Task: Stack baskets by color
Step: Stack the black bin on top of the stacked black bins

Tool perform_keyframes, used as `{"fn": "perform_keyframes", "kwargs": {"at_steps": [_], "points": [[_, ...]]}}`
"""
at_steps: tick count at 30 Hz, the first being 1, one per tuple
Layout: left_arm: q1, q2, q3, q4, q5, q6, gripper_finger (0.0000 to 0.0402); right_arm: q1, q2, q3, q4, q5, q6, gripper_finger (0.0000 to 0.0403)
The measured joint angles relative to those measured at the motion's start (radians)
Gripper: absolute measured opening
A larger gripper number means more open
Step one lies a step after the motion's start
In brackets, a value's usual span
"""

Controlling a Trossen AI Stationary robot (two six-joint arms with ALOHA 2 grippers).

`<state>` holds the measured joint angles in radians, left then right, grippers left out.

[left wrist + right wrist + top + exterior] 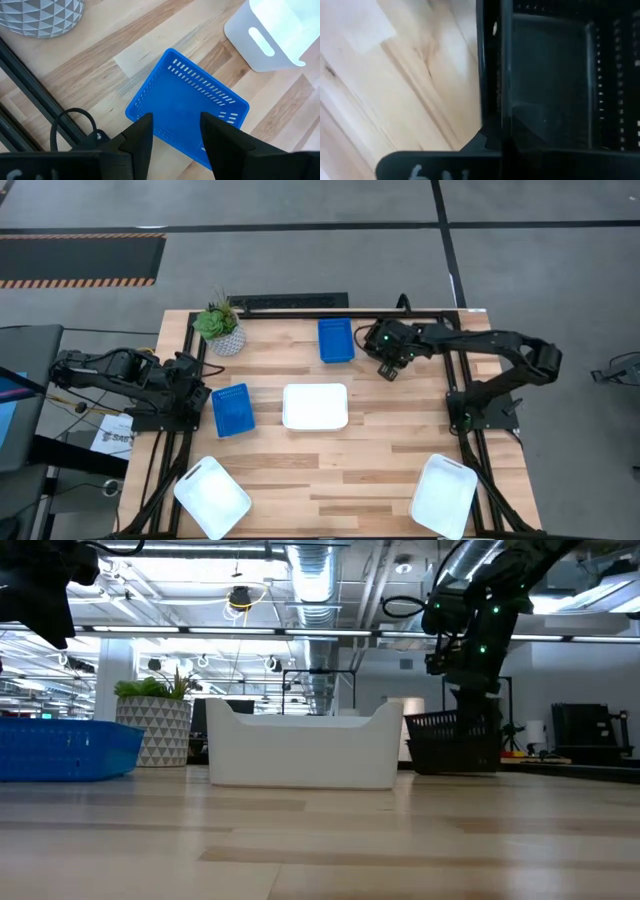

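My right gripper (468,690) stands at the table's far right and is shut on a black slatted basket (455,745), which the arm hides in the high view. Beside it to the left lies a blue basket (336,340). My left gripper (175,142) hovers open beside the left edge of a second blue basket (190,105) at the table's left and does not touch it. A white basket (315,406) rests on its base in the middle of the table. Two more white baskets (211,497) (445,495) lie at the near corners. My right gripper pinches one upright side wall (492,90) of the black basket at its rim, one finger inside the basket and one outside. The fingers come from above, slanting down. The basket hangs upright below them. Whether its base touches the table, I cannot tell.
A green plant in a white patterned pot (220,330) stands at the far left corner. Black frame rails (300,305) run along the table's far, left and right edges. Bare wood lies between the middle white basket and the near edge.
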<state>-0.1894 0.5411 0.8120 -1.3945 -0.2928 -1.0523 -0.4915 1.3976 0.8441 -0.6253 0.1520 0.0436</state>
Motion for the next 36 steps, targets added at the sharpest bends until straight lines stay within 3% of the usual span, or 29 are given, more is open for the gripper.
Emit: {"fn": "perform_keyframes", "kwargs": {"at_steps": [11, 21, 29, 36], "points": [[0.0, 0.0, 0.0, 0.0, 0.008, -0.006, 0.015, 0.006, -0.038, 0.001, -0.019, 0.0, -0.032, 0.0005], [0.0, 0.0, 0.0, 0.0, 0.004, -0.006, 0.015, 0.007, 0.049, 0.003, -0.009, -0.034, -0.018, 0.001], [0.0, 0.0, 0.0, 0.0, 0.016, -0.006, 0.015, 0.003, 0.08, 0.003, 0.028, -0.022, -0.018, 0.0046], [0.0, 0.0, 0.0, 0.0, 0.017, -0.006, 0.015, -0.016, 0.02, 0.001, 0.024, -0.024, -0.025, 0.0085]]}}
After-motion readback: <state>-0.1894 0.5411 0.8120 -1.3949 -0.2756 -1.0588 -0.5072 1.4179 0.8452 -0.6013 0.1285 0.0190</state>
